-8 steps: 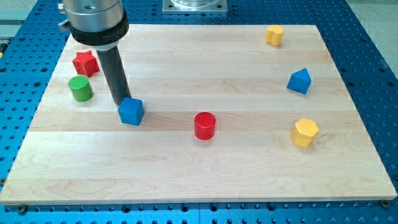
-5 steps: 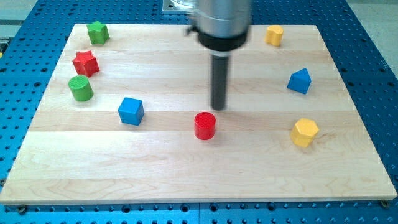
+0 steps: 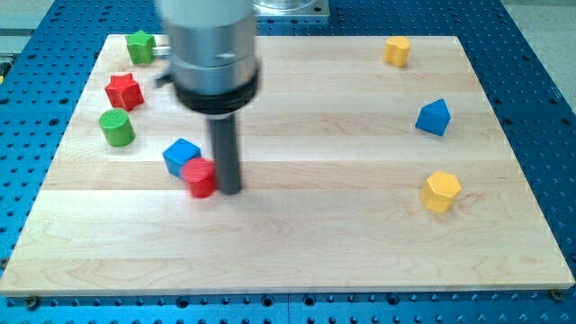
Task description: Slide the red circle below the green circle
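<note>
A: Where is my tip seen?

B: It is set on the wooden board, pressed against the view's right side of the red circle. No gripper is fitted, so nothing is clenched or grasped; the circle is only touched from the side by the dark rod.

A: And where is the red circle placed?

B: It is found left of the board's centre, touching or nearly touching the blue cube, which lies just to its upper left. The contact cannot be settled for certain, since both blocks are slightly blurred.

A: How is the green circle placed against it?

B: It is seen near the board's left edge, up and to the view's left of the red circle, with the blue cube between them. The red circle is lower in the view but off to the right, not directly beneath.

A: What else is laid out?

B: A red star is seen just above the green circle, and a green star at the top left corner. On the view's right, well apart, a yellow block is seen at the top, a blue block below it, and a yellow hexagonal block lowest.
</note>
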